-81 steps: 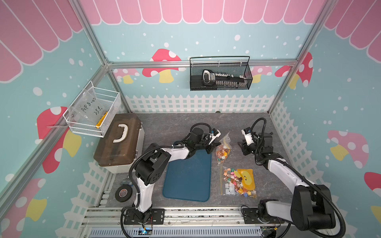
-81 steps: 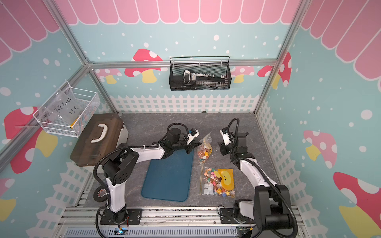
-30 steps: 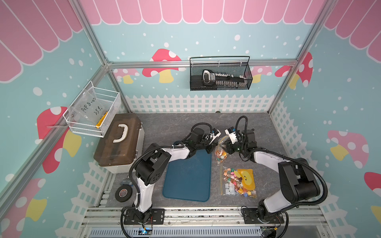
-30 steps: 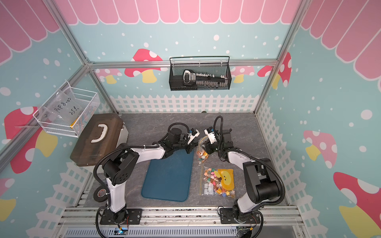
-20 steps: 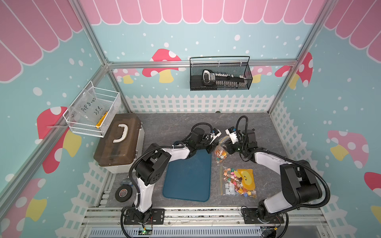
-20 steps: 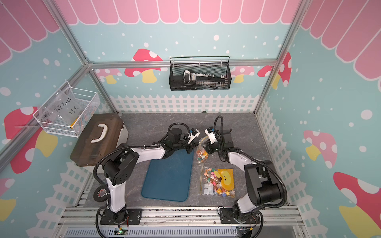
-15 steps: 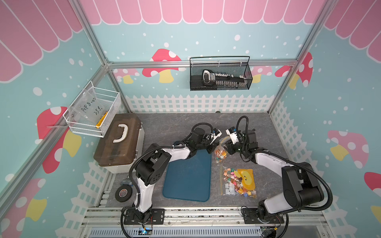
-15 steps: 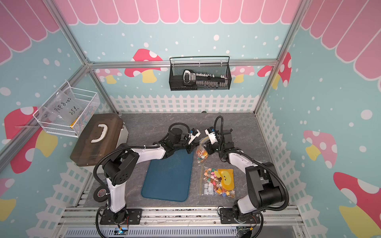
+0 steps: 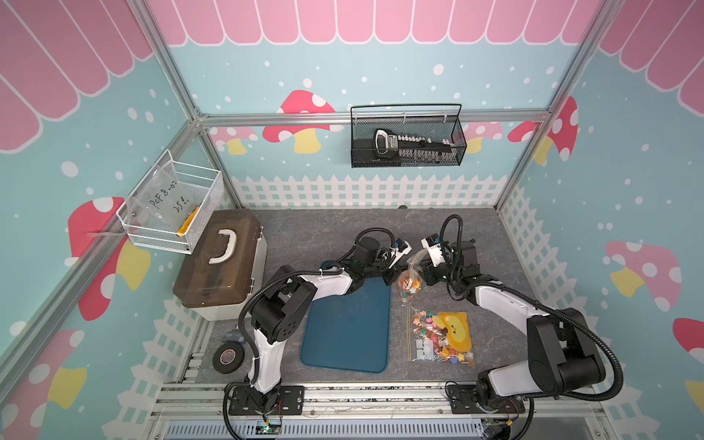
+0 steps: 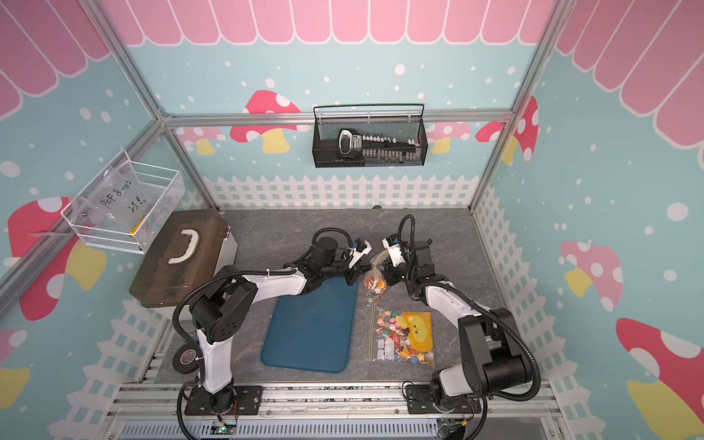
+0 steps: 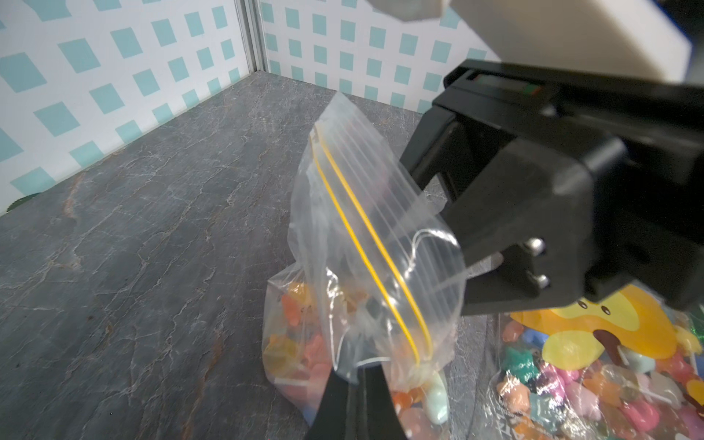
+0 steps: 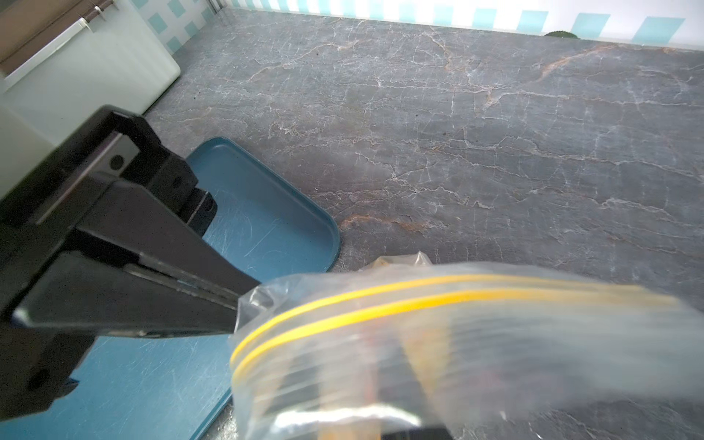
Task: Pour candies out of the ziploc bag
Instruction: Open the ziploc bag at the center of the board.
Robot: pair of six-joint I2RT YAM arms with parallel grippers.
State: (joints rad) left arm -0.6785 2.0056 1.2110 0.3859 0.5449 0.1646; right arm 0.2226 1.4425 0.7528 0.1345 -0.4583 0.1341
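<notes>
The clear ziploc bag (image 9: pixel 411 276) (image 10: pixel 375 282) with a yellow zip line stands upright just right of the blue tray. Candies (image 11: pixel 297 339) fill its bottom. My left gripper (image 9: pixel 393 271) (image 11: pixel 358 384) is shut on the bag's side edge near the zip. In the left wrist view the bag's mouth (image 11: pixel 365 228) looks zipped. My right gripper (image 9: pixel 423 266) (image 11: pixel 453 213) is at the far end of the top lip, its fingers (image 11: pixel 484 263) a little apart and touching the plastic. In the right wrist view the blurred bag (image 12: pixel 438 335) covers my right gripper (image 12: pixel 362 384).
A second bag (image 9: pixel 438 337) of candies with a yellow duck card lies flat near the front right. The blue tray (image 9: pixel 346 327) lies left of both bags. A brown-lidded box (image 9: pixel 221 263) stands at the left, with a tape roll (image 9: pixel 228 357) in front of it.
The right gripper has come in from the right to the bag's top lip and stays there, its jaws shifting a little. The left gripper keeps holding the bag in place.
</notes>
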